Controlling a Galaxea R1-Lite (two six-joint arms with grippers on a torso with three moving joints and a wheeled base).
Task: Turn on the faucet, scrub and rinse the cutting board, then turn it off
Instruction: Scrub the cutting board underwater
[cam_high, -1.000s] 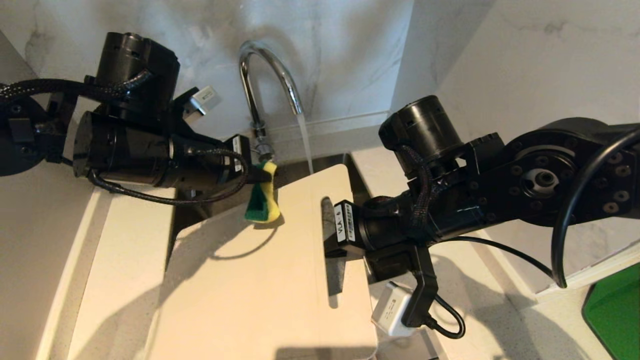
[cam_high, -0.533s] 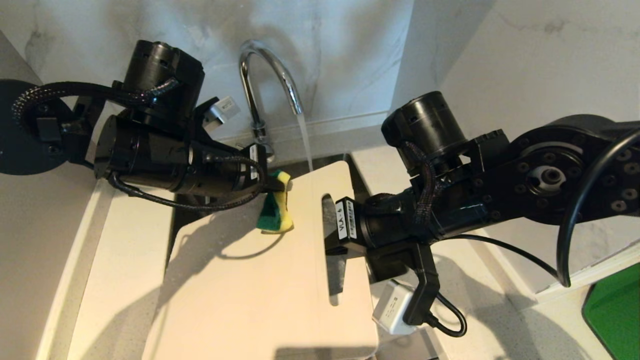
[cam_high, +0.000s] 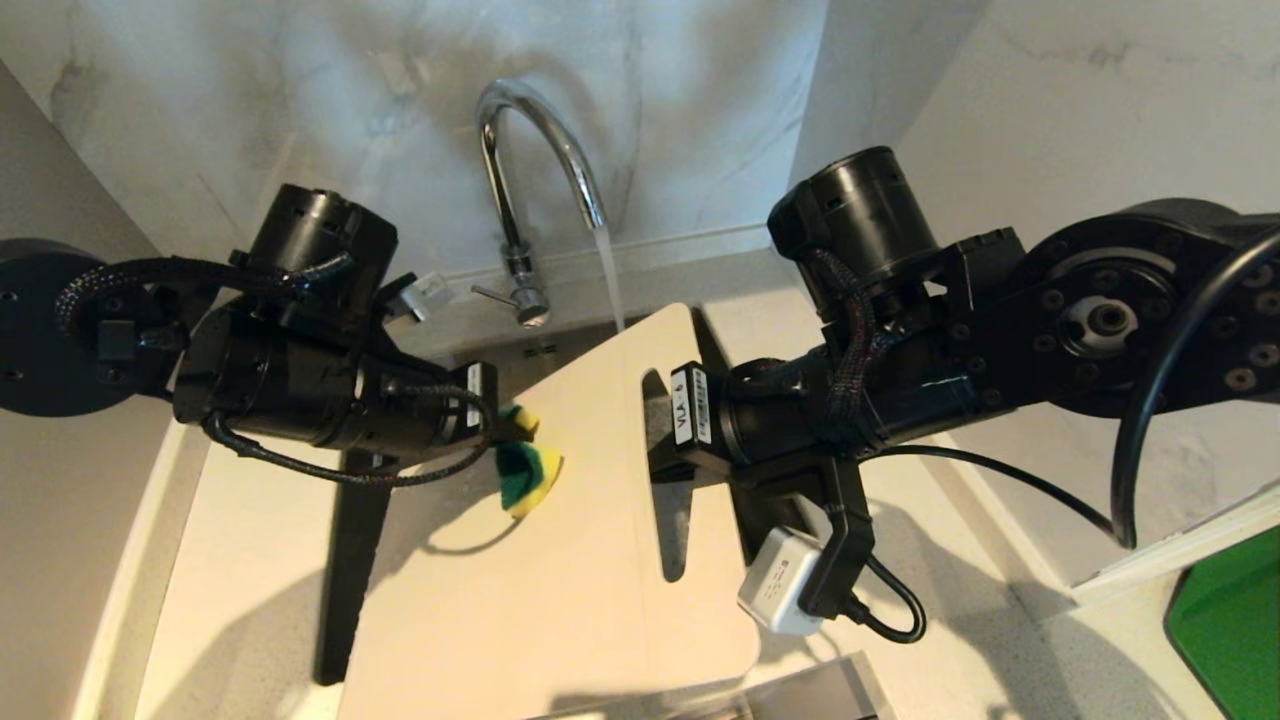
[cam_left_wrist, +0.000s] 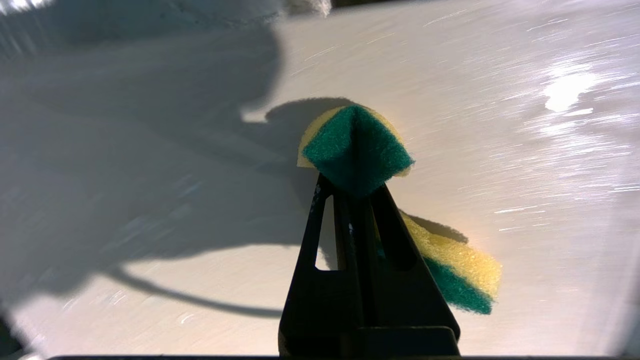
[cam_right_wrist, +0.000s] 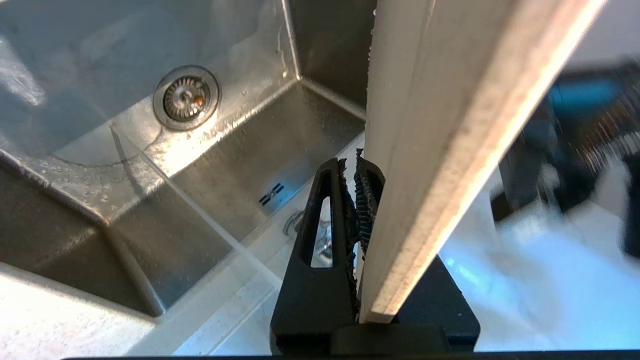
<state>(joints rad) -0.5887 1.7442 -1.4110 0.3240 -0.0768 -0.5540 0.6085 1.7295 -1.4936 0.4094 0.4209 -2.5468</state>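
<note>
Water runs from the arched chrome faucet (cam_high: 535, 150), so the first step looks done, and the work appears to be mid-scrub. The left claw (cam_left_wrist: 350, 187) is pinched together on a folded green-and-yellow sponge (cam_left_wrist: 356, 147), whose yellow face presses against the wet, glistening face of the cutting board (cam_high: 560, 520). In the head view the sponge sits roughly straight below the faucet's base, near the upper-left edge of the board. The right claw (cam_right_wrist: 356, 180) is clamped on the board's edge beside the long handle cutout (cam_high: 668, 480), holding the beige board tilted over the steel sink (cam_right_wrist: 210, 165), with its far corner just under the faucet's stream. The drain strainer (cam_right_wrist: 186, 96) shows in the basin below, among scattered droplets. Judging by this, more scrubbing across the lower half of the board probably remains, then a full rinse under the stream, then closing the faucet by its thin side lever (cam_high: 492, 293), which is untouched by either claw. The sink is set into a pale speckled table (cam_high: 250, 520), which runs back to a marbled white wall (cam_high: 330, 90) behind the faucet, and a patch of something bright green (cam_high: 1235, 620) lies far to the right of the faucet.
</note>
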